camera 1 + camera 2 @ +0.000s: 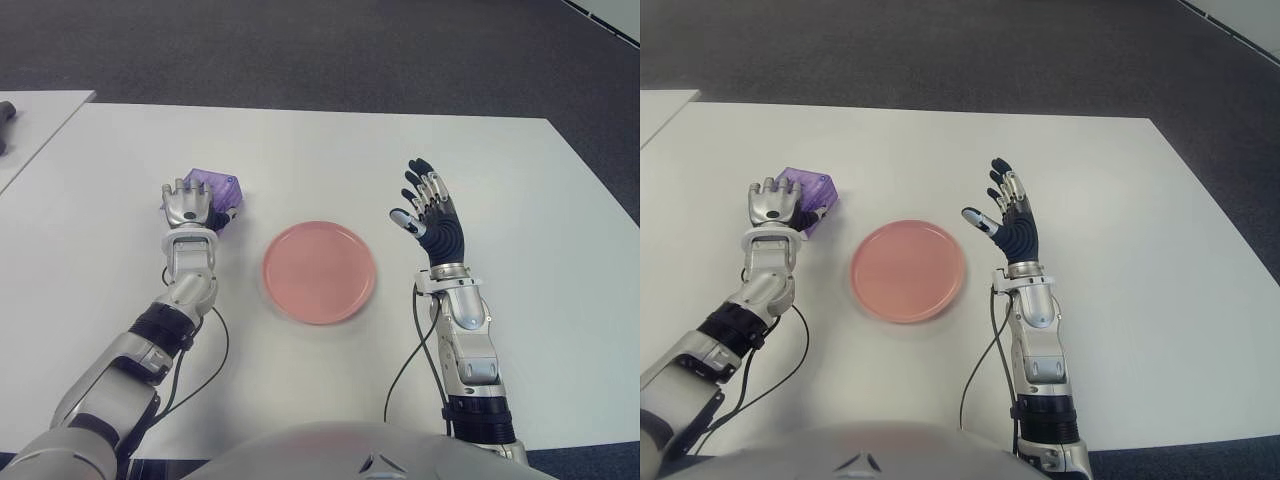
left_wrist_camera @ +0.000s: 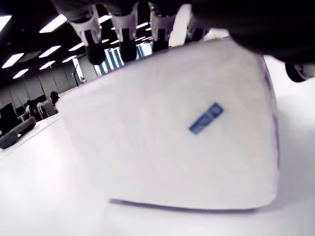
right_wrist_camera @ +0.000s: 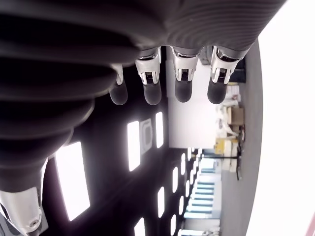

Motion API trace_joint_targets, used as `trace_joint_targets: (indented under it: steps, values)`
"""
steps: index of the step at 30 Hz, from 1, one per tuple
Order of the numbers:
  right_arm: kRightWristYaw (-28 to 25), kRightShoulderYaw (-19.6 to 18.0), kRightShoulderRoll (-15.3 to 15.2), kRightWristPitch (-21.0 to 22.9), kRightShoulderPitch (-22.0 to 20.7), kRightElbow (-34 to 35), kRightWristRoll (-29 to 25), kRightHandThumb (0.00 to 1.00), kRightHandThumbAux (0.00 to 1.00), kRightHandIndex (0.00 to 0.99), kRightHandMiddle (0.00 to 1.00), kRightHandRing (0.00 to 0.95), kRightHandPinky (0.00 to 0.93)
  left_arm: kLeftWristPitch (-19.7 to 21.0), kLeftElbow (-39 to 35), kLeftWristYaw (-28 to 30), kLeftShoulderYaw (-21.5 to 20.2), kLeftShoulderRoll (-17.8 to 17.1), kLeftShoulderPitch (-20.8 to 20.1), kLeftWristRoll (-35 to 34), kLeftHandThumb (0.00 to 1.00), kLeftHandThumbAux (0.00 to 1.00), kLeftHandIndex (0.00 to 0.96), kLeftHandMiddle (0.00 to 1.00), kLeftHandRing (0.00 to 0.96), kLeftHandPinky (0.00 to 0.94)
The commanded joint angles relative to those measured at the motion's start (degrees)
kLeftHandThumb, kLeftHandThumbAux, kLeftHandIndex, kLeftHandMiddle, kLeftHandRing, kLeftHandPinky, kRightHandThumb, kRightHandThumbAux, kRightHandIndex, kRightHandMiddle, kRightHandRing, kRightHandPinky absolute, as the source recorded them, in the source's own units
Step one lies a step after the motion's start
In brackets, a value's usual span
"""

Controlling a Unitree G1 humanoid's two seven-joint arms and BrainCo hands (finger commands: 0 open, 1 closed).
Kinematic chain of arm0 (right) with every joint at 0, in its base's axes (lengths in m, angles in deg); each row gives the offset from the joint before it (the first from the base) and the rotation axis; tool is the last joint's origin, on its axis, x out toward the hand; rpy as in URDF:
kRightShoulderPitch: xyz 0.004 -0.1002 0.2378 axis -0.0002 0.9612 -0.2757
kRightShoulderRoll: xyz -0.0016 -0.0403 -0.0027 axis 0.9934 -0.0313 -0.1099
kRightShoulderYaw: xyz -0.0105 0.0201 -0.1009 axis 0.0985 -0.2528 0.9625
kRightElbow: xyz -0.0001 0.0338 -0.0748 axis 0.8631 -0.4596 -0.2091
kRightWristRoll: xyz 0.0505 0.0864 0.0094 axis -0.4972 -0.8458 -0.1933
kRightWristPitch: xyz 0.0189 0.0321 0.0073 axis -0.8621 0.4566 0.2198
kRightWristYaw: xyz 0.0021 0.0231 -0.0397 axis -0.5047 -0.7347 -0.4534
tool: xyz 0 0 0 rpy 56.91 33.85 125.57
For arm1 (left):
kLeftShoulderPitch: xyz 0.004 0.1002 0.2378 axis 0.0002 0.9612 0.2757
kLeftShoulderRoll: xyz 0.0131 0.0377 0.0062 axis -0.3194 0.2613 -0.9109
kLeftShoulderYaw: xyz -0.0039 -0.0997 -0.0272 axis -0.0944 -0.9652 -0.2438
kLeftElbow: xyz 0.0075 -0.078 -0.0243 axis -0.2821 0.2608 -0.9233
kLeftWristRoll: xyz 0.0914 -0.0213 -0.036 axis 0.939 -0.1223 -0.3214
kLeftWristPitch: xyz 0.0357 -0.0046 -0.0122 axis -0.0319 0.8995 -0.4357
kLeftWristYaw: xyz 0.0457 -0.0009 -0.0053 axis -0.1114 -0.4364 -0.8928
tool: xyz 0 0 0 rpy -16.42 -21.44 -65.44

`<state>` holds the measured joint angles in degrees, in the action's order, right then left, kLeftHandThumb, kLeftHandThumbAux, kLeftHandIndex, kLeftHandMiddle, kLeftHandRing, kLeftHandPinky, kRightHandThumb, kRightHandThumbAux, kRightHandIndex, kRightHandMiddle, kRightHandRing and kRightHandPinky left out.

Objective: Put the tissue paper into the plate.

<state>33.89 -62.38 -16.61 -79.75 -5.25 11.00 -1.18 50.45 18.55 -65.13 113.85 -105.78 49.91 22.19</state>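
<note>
Item: tissue paper pack (image 1: 212,192), purple wrapper, count one. Location: on the white desk (image 1: 520,200), on the robot's left side, just left of the plate and slightly farther from the robot than it; not yet in the plate.

Item: plate (image 1: 319,271), pink, round, count one. Location: desk centre, between the two hands; nothing lies in it.

Item: left hand (image 1: 190,206), count one. State: draped over the near side of the pack, fingers (image 2: 125,34) spread at its top edge in the wrist view, not yet gripping it; the pack's underside sits at desk level. This hand is the lower of the two by far.

Item: right hand (image 1: 428,212), count one. State: fingers spread, holding nothing, raised just right of the plate.

Governing relation: the plate lies to the right of the pack and a little nearer the robot, close by; the coming move judged to be a grasp, then a short rightward carry
</note>
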Motion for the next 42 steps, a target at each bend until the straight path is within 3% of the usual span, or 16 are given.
trace_joint_targets:
  steps: [1, 21, 25, 33, 42]
  values:
    - [-0.3, -0.3, -0.2, 1.1, 0.5, 0.3, -0.3, 0.198, 0.62, 0.0, 0.0, 0.0, 0.0, 0.0, 2.3, -0.9, 1.0, 0.9, 0.4, -1.2, 0.0, 0.034, 0.0, 0.0, 0.0, 0.0]
    - [-0.5, -0.8, -0.7, 1.7, 0.3, 0.7, -0.9, 0.198, 0.62, 0.0, 0.0, 0.0, 0.0, -0.5, 11.0, -8.1, 3.1, 1.7, -1.1, -3.2, 0.0, 0.041, 0.0, 0.0, 0.0, 0.0]
    - [-0.6, -0.9, -0.8, 1.9, 0.2, 0.9, -1.0, 0.198, 0.62, 0.0, 0.0, 0.0, 0.0, 0.0, 13.0, -10.6, 4.7, 1.4, -1.0, -2.1, 0.001, 0.105, 0.0, 0.0, 0.0, 0.0]
    - [-0.9, -1.3, -0.9, 2.3, 0.1, 1.1, -1.3, 0.198, 0.62, 0.0, 0.0, 0.0, 0.0, 0.2, 17.5, -14.9, 7.3, 1.0, -1.7, -1.4, 0.077, 0.208, 0.0, 0.0, 0.0, 0.0]
    - [-1.2, -1.7, -1.0, 2.5, 0.0, 1.2, -1.5, 0.198, 0.62, 0.0, 0.0, 0.0, 0.0, 0.0, 22.2, -21.0, 8.8, 1.4, -3.1, -2.6, 0.215, 0.133, 0.0, 0.0, 0.0, 0.0]
